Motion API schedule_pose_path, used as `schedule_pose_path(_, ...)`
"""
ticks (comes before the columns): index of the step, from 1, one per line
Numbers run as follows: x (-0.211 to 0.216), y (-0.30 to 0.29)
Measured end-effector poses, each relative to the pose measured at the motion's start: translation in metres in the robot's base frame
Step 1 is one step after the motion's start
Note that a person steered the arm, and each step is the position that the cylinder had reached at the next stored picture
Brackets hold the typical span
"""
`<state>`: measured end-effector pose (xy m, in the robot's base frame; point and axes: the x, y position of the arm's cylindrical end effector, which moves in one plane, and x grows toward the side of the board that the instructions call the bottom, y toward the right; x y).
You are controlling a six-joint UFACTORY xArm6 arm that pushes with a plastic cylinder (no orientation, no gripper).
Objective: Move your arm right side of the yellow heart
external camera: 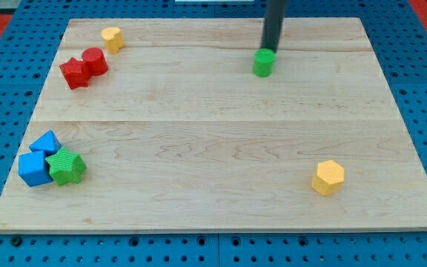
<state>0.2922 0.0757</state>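
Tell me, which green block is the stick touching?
The green round block near the view's top; my tip sits right behind it. The green star lies far away.

A lab bench — wooden board (221, 141) on blue pegboard (421, 96) — with small coloured test blocks

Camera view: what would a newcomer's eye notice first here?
First the dark rod coming down from the view's top, my tip right behind the green block. Next, the clusters at the view's left: two red blocks touching near the top, with the yellow heart just beside them, and two blue blocks against a green star near the bottom. A yellow hexagon sits alone at the bottom right.
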Motion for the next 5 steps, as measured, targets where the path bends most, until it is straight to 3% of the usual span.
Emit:
schedule_pose_path(1, 0.024, -0.046)
schedule_pose_path(5, 0.024, -0.145)
